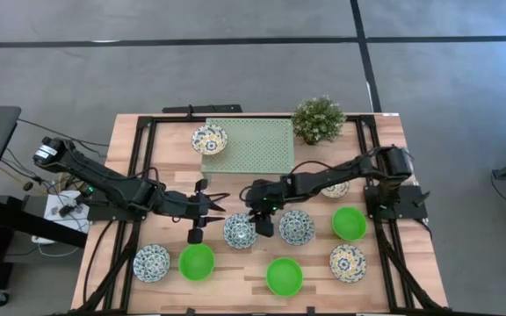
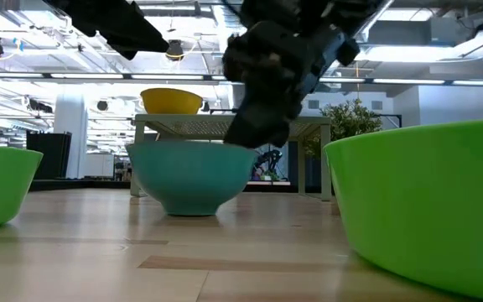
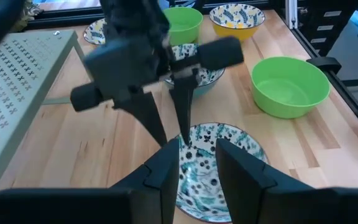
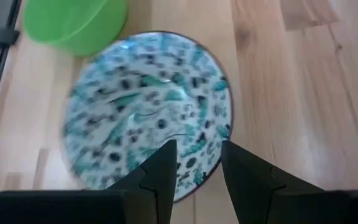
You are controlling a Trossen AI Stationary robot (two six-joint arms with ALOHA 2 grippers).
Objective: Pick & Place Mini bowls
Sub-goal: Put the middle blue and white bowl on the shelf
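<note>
High view: light wooden counter point(image 1: 235, 294); right gripper point(image 1: 260, 221) poised over the white, blue-green-patterned ceramic mini bowl point(image 1: 239, 231) in the middle row, evidently to pick it; left gripper point(image 1: 202, 211) just left of it. Low view: arms hang above a teal-sided bowl point(image 2: 191, 176). Left wrist view: jaws slightly parted, holding nothing. Right wrist view: jaws narrowly open astride that bowl's rim, not yet closed.

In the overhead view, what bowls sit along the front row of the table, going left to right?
Floral bowl at the left → green bowl → second green bowl → floral bowl at the right.
</note>
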